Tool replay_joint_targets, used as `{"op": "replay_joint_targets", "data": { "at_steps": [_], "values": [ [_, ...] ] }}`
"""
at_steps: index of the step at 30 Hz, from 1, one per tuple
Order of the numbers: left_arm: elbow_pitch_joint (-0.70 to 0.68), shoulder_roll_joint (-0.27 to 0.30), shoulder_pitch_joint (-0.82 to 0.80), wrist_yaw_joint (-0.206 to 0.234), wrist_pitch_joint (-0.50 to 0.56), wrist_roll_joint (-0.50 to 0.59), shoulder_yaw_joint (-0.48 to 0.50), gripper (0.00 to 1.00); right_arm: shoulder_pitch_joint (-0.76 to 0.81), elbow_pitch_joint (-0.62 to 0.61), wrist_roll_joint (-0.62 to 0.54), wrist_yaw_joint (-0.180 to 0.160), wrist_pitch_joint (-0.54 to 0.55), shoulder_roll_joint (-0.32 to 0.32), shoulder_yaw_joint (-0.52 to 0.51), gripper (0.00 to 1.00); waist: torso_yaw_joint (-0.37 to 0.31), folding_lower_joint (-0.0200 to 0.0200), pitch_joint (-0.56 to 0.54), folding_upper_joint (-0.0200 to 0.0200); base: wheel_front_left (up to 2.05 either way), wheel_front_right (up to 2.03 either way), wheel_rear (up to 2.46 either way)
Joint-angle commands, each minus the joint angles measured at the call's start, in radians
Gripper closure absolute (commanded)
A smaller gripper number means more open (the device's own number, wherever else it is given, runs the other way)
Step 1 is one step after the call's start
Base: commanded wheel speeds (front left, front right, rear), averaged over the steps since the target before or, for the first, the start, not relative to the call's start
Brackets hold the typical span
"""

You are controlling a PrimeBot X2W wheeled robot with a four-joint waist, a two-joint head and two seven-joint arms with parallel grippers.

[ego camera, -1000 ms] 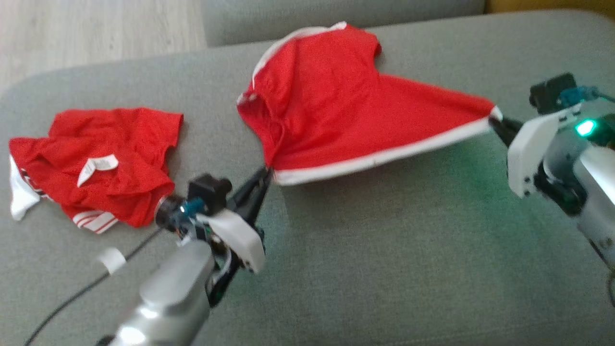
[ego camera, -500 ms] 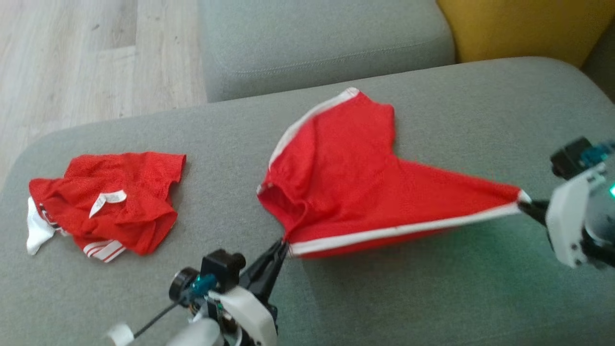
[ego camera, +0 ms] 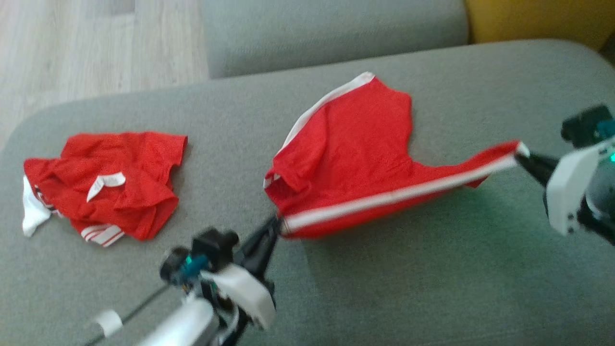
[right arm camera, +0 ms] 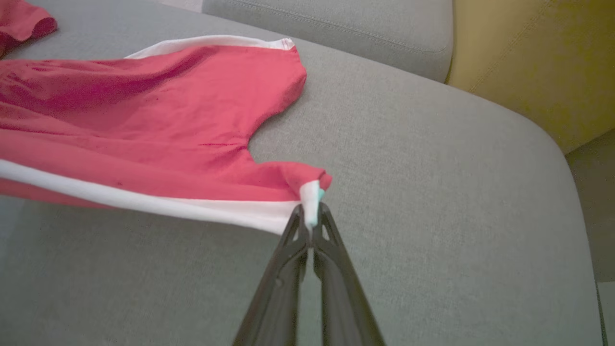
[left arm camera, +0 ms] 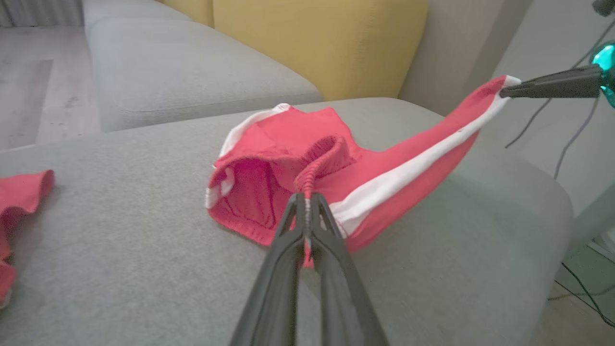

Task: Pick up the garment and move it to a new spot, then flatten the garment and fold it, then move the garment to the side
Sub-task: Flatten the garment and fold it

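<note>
Spanning the two hands, the red shorts with a white side stripe hang taut just above the grey cushion, far leg flat on its coarse weave. The left hand is clamped on the gathered waistband, the right hand on a white-edged corner. A crumpled red shirt lies at the cushion's left end, wood floor beyond
</note>
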Motion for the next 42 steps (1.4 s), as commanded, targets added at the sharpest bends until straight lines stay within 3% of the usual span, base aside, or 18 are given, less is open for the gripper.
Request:
{"op": "replay_joint_targets", "data": {
  "at_steps": [1,10,21,31,42],
  "values": [
    [-0.030,0.022,-0.094,0.009,-0.004,0.009,0.060,1.00,-0.062,-0.005,-0.042,0.007,-0.023,0.002,-0.043,1.00,0.019,0.0000,0.045,0.0000,0.00,0.00,0.00],
    [0.007,0.006,-0.224,0.003,0.000,0.028,0.082,1.00,-0.240,0.117,-0.225,0.007,-0.093,0.137,-0.128,1.00,0.068,0.0000,0.183,0.0000,0.00,0.00,0.00],
    [0.149,-0.078,-0.438,-0.034,-0.007,0.059,0.075,1.00,-0.499,0.398,-0.404,0.007,-0.219,0.261,-0.136,1.00,0.142,0.0000,0.346,0.0000,0.00,0.00,0.00],
    [0.262,-0.123,-0.532,-0.064,-0.043,0.078,0.057,1.00,-0.625,0.613,-0.453,0.007,-0.318,0.340,-0.102,1.00,0.179,0.0000,0.419,0.0000,0.00,0.00,0.00],
    [0.336,-0.157,-0.576,-0.084,-0.076,0.081,0.040,1.00,-0.689,0.768,-0.438,0.007,-0.379,0.368,-0.063,1.00,0.204,0.0000,0.442,0.0000,0.00,0.00,0.00]
  ]
}}
